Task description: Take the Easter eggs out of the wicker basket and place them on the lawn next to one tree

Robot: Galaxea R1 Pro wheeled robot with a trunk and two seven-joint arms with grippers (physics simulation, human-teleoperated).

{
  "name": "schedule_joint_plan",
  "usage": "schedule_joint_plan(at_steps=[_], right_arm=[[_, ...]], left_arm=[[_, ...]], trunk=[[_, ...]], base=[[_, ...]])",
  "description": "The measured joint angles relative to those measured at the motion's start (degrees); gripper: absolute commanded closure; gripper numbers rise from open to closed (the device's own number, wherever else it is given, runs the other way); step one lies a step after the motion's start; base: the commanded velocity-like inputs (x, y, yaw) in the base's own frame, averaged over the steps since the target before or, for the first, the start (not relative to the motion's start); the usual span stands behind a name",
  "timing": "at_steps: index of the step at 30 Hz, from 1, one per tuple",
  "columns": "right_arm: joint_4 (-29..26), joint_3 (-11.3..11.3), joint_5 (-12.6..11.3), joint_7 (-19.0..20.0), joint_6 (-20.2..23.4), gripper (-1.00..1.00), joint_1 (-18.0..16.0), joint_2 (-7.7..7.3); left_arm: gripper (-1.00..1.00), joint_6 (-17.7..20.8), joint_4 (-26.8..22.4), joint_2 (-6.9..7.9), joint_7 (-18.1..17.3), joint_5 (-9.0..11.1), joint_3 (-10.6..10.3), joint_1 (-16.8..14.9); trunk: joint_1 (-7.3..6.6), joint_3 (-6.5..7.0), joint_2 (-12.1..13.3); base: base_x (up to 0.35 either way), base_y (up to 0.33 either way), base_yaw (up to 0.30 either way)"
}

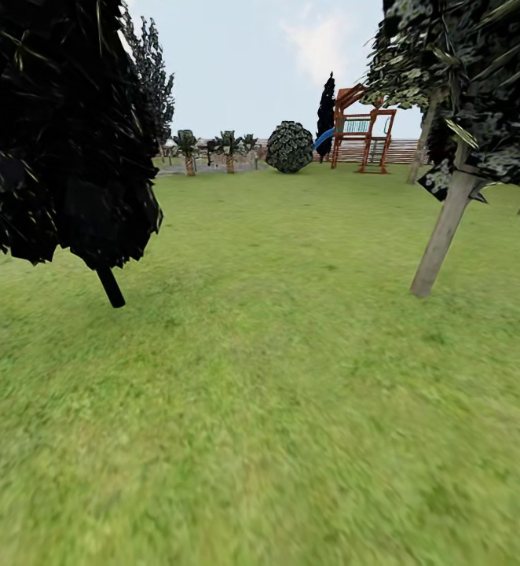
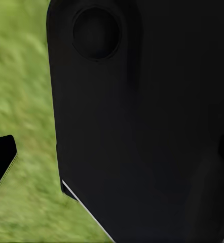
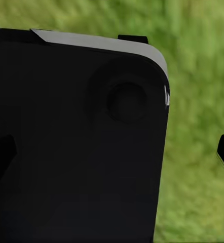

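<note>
- The robot appears to be travelling across the lawn [image 1: 276, 377]; the head view looks over open grass in the garden, with no wicker basket or Easter eggs to be seen among these pictures, so where they lie cannot be told from here; I judge the step in hand to be the search or approach, with no egg yet lifted as far as can be seen.
- Ahead stand a dark-leaved tree on a thin dark stem [image 1: 111, 287] at the left and a leaning pale-trunked tree [image 1: 442, 236] at the right; far off are a round bush [image 1: 290, 147], a red-brown play frame [image 1: 362, 130], short palms [image 1: 188, 149] and a slatted fence [image 1: 405, 151].
- The next move calls for turning the head or base until the basket comes into sight, then driving close enough to reach into it.
- The left wrist view gives a black robot panel [image 2: 152, 126] close up with blurred grass beside it; the right wrist view gives a similar black panel with a pale edge [image 3: 76, 142] over grass; the head view alone gives the wider yard.
- Whether either end effector is released or clenched cannot be told; only dark slivers sit at the wrist pictures' edges.
</note>
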Motion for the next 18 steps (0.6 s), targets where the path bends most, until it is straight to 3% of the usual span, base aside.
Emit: schedule_joint_plan(at_steps=[18], right_arm=[[0.03, 0.01, 0.12, 0.07, -0.05, -1.0, 0.0, 0.13]], left_arm=[[-1.0, 0.0, 0.0, 0.0, 0.0, 0.0, -0.02, 0.0]], trunk=[[0.0, 0.03, 0.0]], base=[[0.34, 0.0, -0.005]])
